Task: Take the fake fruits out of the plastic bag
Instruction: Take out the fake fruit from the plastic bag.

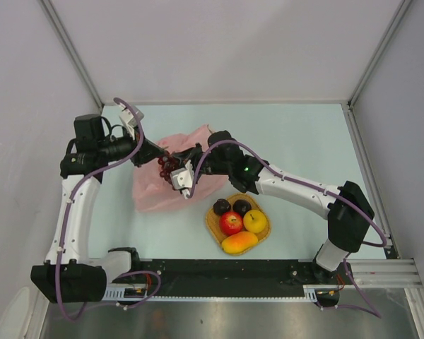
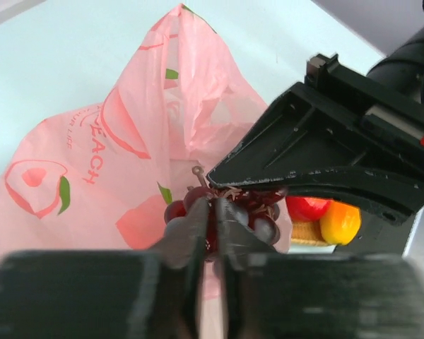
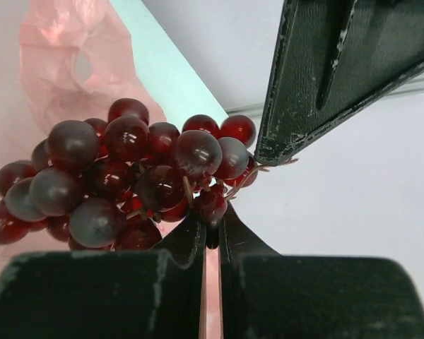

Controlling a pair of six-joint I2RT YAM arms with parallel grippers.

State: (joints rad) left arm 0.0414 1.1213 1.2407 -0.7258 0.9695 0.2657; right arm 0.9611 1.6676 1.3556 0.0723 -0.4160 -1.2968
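Observation:
The dark purple grape bunch [image 1: 167,167] hangs above the pink plastic bag [image 1: 154,192], held between both grippers. My left gripper [image 1: 157,157] is shut on the stem of the bunch [image 2: 263,220], fingers together [image 2: 213,212]. My right gripper [image 1: 177,171] is also shut on the stem of the bunch [image 3: 120,176], pinching it [image 3: 212,217]. The bag [image 2: 106,155] lies crumpled on the table behind the grapes. The red apple [image 1: 231,223], yellow fruit [image 1: 255,220], two plums [image 1: 222,207] and mango [image 1: 239,243] lie in the woven tray [image 1: 210,224].
The woven tray sits near the front of the table, right of the bag, under the right forearm. It shows past the right gripper in the left wrist view [image 2: 304,233]. Grey walls enclose the table on the left, back and right.

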